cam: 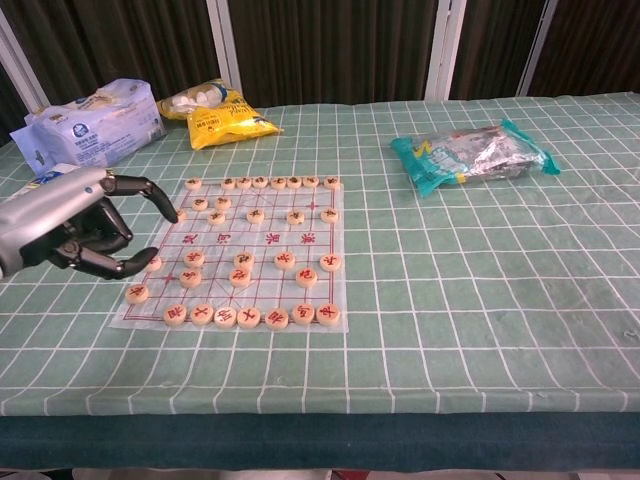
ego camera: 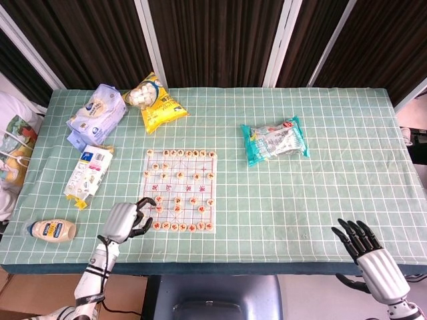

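Note:
A Chinese chess board printed on a thin sheet lies left of the table's middle, with several round wooden pieces on it. My left hand hovers at the board's near left corner, fingers curved and apart around nothing, fingertips close to the leftmost pieces. My right hand shows only in the head view. It sits off the table's front right edge with fingers spread and holds nothing.
At the back left lie a yellow snack bag and a blue-white pack. A white packet and a small bottle lie along the left side. A teal packet lies right of the board.

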### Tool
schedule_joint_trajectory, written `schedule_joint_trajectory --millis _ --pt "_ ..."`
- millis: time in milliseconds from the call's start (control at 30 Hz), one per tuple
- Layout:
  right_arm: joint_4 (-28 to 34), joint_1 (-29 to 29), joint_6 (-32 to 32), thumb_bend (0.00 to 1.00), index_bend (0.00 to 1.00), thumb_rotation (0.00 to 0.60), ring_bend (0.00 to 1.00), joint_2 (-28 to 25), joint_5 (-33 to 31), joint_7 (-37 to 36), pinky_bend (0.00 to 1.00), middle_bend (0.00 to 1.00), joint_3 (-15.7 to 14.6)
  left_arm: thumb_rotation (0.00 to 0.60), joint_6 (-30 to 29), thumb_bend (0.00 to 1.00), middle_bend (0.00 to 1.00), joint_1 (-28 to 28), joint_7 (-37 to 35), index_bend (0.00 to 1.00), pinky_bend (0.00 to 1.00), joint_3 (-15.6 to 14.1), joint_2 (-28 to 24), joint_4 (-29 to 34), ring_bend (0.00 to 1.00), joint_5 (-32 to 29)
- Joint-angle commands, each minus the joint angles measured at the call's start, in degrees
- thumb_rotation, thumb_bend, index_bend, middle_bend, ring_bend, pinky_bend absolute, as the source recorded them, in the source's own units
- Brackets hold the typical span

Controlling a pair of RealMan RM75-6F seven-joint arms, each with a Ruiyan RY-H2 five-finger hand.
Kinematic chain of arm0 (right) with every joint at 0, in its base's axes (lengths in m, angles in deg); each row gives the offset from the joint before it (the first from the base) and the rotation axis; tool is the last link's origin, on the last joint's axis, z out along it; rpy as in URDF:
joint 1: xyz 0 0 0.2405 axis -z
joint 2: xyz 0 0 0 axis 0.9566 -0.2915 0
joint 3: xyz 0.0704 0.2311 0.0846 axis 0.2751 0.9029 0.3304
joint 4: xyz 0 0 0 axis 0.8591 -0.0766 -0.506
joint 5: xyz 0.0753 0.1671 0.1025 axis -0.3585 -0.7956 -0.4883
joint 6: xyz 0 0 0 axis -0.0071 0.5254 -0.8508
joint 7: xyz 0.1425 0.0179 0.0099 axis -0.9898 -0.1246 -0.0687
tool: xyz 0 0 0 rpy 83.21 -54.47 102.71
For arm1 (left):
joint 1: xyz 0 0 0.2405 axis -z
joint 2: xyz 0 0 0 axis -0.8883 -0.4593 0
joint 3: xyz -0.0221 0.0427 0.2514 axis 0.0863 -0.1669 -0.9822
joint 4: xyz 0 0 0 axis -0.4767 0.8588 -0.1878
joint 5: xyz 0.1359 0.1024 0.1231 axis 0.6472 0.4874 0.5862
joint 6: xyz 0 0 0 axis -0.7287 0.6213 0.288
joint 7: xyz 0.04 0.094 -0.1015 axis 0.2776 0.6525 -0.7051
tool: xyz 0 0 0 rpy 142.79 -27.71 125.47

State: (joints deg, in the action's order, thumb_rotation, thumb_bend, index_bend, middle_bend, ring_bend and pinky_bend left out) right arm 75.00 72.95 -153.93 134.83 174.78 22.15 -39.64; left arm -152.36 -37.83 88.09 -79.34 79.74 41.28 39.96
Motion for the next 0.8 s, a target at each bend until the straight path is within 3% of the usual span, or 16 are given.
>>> schedule_joint_trajectory --millis 33,300,800 --pt "0.01 0.04 -0.13 0.25 0.0 0.6 0.0 -0.09 -0.08 -0.2 0.0 0.0 0.01 0.6 0.73 0.39 1.0 1.8 3.2 0.38 1.0 0.75 3.55 -3.18 1.0 -1.94" --pt "-0.28 0.21 -0.65 0.25 0.0 0.6 0.0 -0.48 -0.13 -1.12 0.0 0.0 -0.15 0.6 -0.12 0.4 1.0 4.07 7.98 0.39 1.0 2.17 10.16 -11.63 1.0 -4.6" --pt "-0.48 0.43 -1.12 0.25 0.0 0.6 0.0 -0.61 -0.38 -1.71 0.0 0.0 -0.13 0.6 2.75 0.38 1.0 5.98 8.58 0.41 1.0 2.13 14.3 -19.74 1.0 -8.01"
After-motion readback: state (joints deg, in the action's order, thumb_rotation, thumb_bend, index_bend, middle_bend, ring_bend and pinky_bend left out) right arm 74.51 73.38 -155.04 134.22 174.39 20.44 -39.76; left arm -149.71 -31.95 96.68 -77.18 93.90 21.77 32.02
